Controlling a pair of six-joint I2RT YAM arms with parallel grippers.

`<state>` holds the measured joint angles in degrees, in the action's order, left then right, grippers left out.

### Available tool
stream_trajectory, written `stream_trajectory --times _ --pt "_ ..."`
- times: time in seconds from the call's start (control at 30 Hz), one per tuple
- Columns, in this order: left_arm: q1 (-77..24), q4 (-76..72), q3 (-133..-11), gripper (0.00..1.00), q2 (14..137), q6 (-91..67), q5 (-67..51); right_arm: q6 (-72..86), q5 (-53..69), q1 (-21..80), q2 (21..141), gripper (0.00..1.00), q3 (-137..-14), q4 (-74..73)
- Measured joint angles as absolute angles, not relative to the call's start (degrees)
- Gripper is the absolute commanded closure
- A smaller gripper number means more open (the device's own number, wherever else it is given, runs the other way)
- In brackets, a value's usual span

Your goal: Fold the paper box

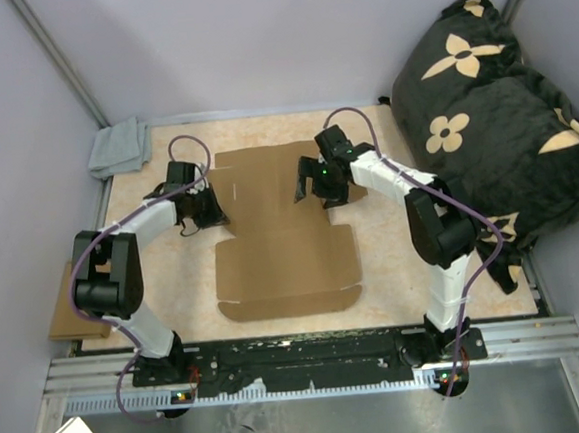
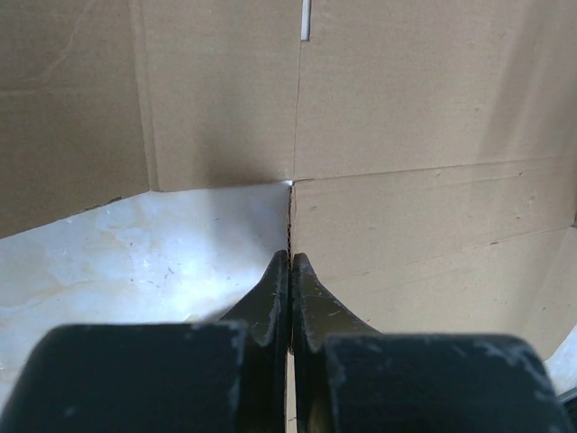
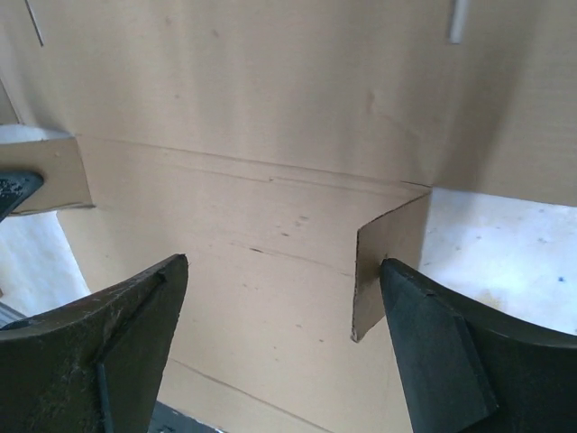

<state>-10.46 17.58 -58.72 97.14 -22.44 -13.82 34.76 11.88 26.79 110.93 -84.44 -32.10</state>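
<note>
The paper box (image 1: 283, 257) lies unfolded and mostly flat in the middle of the table, plain brown cardboard with creases and slits. My left gripper (image 1: 209, 211) is at its left edge. In the left wrist view that gripper (image 2: 290, 263) is shut on a thin cardboard edge of the paper box (image 2: 406, 108) standing between the fingers. My right gripper (image 1: 315, 189) hovers over the box's right back part. In the right wrist view it (image 3: 284, 271) is open over the paper box (image 3: 252, 108), and a small raised flap (image 3: 389, 262) stands just inside its right finger (image 3: 433, 334).
A grey folded cloth (image 1: 119, 147) lies at the back left corner. A black pillow with tan flowers (image 1: 492, 110) fills the right side. A small cardboard scrap (image 1: 76, 313) sits off the table's left edge. The metal rail (image 1: 320, 354) runs along the front.
</note>
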Motion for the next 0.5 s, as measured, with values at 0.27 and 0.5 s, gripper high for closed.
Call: stream_trajectory --times 0.27,0.5 --pt "-11.0 18.1 -58.8 1.00 97.2 -22.2 -13.5 33.6 7.4 28.4 113.5 0.18 -87.9 -36.3" --pt "-12.0 20.4 -60.3 1.00 97.6 -21.5 -12.0 31.3 -0.5 29.1 115.9 0.51 -90.5 -41.9"
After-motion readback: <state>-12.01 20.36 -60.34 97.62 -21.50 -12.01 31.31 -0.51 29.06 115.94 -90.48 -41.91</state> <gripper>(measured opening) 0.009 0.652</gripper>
